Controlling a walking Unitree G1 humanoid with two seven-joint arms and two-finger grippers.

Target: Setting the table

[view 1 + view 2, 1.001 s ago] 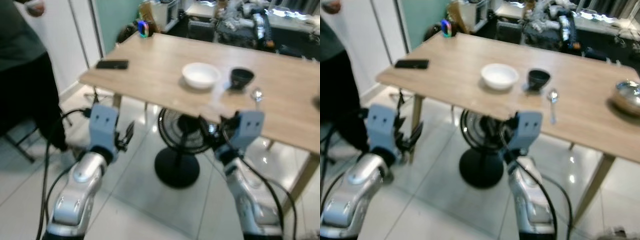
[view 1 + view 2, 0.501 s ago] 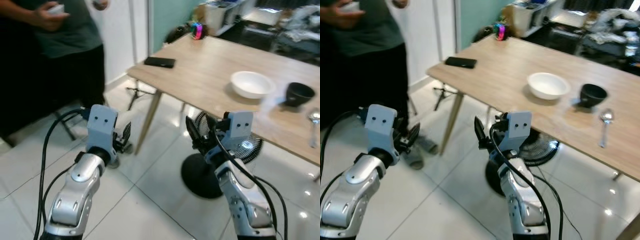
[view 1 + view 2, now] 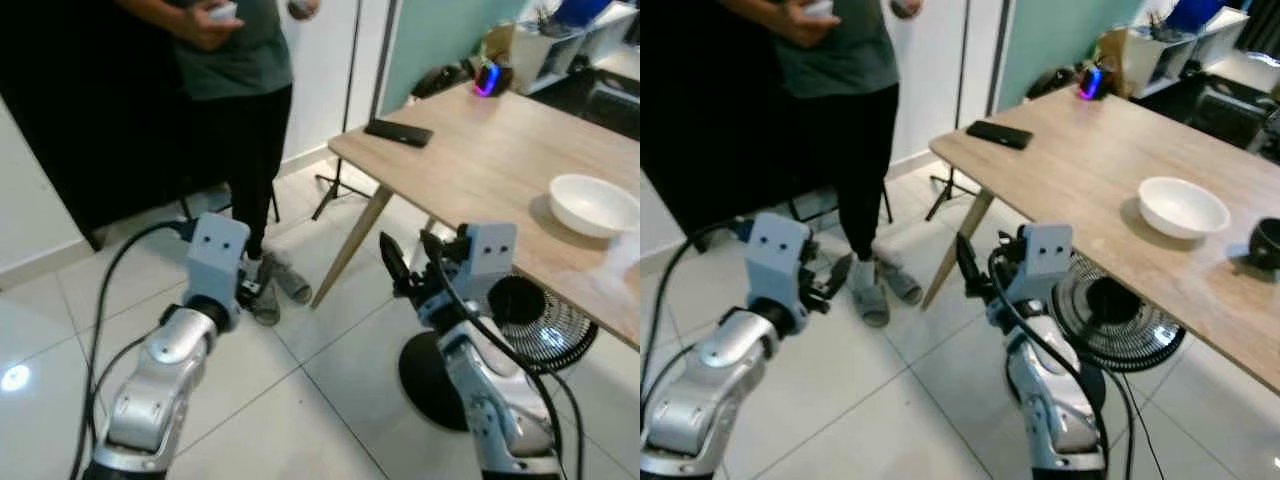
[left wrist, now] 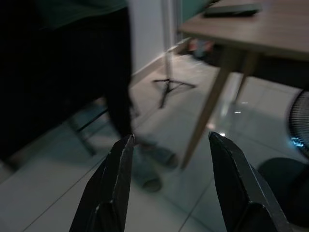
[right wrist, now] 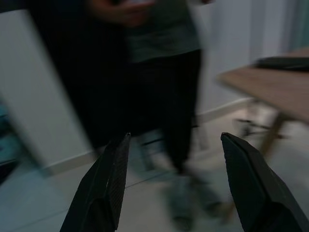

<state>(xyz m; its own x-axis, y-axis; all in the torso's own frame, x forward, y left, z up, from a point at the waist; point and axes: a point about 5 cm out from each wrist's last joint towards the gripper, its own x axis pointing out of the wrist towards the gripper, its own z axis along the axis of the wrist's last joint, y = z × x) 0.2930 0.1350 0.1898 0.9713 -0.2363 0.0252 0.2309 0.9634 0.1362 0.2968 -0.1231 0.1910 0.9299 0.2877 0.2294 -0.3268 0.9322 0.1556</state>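
Right eye view: a white bowl [image 3: 1183,206] sits on the wooden table [image 3: 1080,150], with a dark cup [image 3: 1266,243] just beyond it at the frame edge; the bowl looks rigid, glazed and probably slick and breakable, so the thin rim seems the likeliest place to pinch. Both the left gripper [image 4: 169,181] and right gripper [image 5: 176,183] hang spread wide and empty over the tiled floor [image 3: 890,400], well apart from the bowl. A phone [image 3: 999,134] lies near the table corner; a person [image 3: 840,90] stands beyond.

Person [image 3: 235,90] stands ahead-left, near wooden table [image 3: 480,160] corner; tiled floor [image 3: 60,320] between open. Fan [image 3: 1110,320] blocks space under table's near edge. Tabletop near corner bare except phone [image 3: 998,134].
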